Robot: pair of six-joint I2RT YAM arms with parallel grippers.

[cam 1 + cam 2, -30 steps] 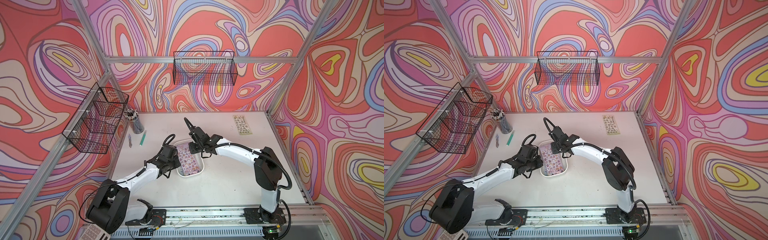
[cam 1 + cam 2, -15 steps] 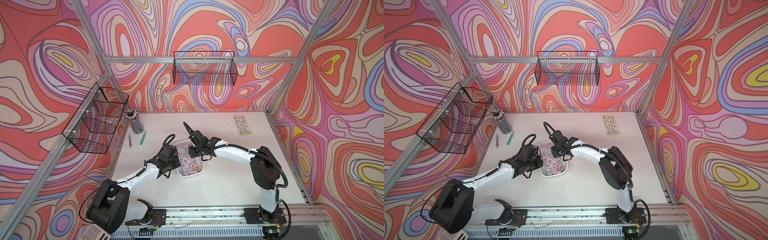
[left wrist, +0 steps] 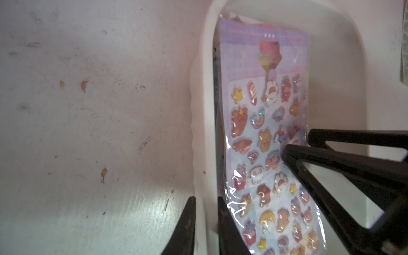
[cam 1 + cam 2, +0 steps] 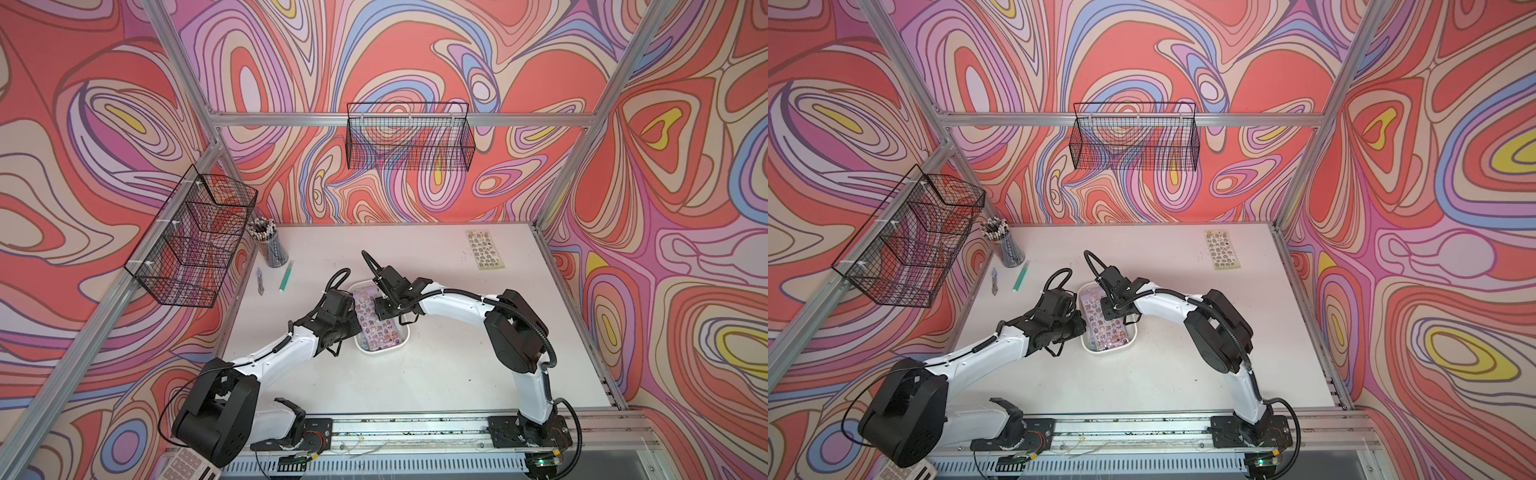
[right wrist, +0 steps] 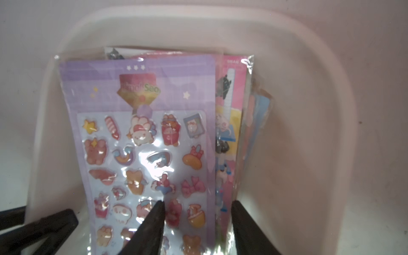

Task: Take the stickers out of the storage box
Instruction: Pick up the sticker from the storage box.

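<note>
Storage box (image 4: 380, 351): shallow white tray near the middle of the worktop (image 4: 415, 374), between the two arms.
Stickers (image 5: 229, 132): a glossy stack lying in the box, fanned so that pink and blue edges show beside the purple top sheet (image 5: 143, 132). One loose sheet (image 4: 482, 249) lies well apart, towards the far right corner.
Left tool (image 3: 204, 198): clenched across the box's side wall, one finger outside and one inside, apparently steadying the tray.
Right tool (image 5: 198, 203): released, jaws parted above the stack. One tip is over the purple sheet and the other beside the stack's fanned edge; contact cannot be told.
Step in hand (judged): lining up a pinch on a sheet, with nearly the whole stack left to remove.
Risk, slip: the film wrap looks slick and lies flat, so closing fingers may skate over it without catching an edge.
Risk, multiple pick: the parted jaws span several fanned edges, so a pinch may gather more than one sheet or crease them.
Risk, box shift: a snagged sheet could drag the tray if the wall grip gives.
Risk, collision: both tools work within the same small tray.
</note>
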